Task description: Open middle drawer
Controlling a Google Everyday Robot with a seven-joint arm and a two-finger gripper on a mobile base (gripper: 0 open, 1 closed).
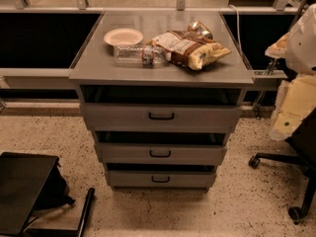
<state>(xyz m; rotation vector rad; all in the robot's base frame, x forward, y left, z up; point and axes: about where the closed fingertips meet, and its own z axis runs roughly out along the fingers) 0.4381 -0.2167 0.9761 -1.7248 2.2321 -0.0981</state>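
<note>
The grey cabinet (89, 73) has three grey drawers stacked one under another. The middle drawer (197, 154) has a flat front with a small black bar handle (160, 153) at its centre. A dark gap shows above its front. The top drawer (207, 117) has a wider handle, and the bottom drawer (187, 179) has the smallest one. My gripper is in view. A white and cream part of the arm (301, 43) shows at the right edge, well away from the drawers.
On the cabinet top lie a pale plate (123, 36), a clear water bottle (133, 55), a chip bag (190, 48) and a can (200, 29). A black office chair base (296, 162) stands at the right. A black case and bag (24, 186) sit at the bottom left.
</note>
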